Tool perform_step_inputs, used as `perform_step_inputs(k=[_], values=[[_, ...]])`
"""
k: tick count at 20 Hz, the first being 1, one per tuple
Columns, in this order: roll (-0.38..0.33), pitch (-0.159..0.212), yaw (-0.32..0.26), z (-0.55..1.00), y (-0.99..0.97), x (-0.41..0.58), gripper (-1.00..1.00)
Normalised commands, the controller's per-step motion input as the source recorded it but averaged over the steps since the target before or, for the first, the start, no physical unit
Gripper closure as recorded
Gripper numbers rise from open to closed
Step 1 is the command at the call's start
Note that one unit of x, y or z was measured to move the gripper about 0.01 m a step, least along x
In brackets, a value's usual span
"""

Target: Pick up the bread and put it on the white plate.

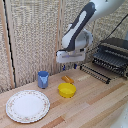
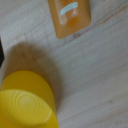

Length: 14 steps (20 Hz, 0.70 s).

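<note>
The loaf (image 1: 67, 79) is a small oblong orange-brown piece lying on the wooden table just behind the yellow bowl (image 1: 66, 90). In the wrist view the loaf (image 2: 70, 16) lies close to the bowl (image 2: 26, 102) but apart from it. My gripper (image 1: 70, 65) hangs above the loaf with its blue-tipped fingers pointing down and nothing between them. The jaws are spread wide. The fingers are out of the wrist view. The white dish (image 1: 27, 105) lies flat near the table's front on the exterior view's left.
A blue cup (image 1: 43, 79) stands behind the white dish. A black wire rack and toaster-like appliance (image 1: 111, 57) stand at the exterior view's right, at the back. Woven blinds form the back wall.
</note>
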Motion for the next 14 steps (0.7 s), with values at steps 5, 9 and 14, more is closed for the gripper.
perform_step_inputs(k=[5,9,14], values=[[-0.118,0.096,0.186,-0.26,-0.01,0.471,-1.0],[-0.102,0.073,0.168,-0.2,-0.02,0.495,-1.0],[-0.122,0.12,0.121,-0.13,-0.03,0.222,-1.0]])
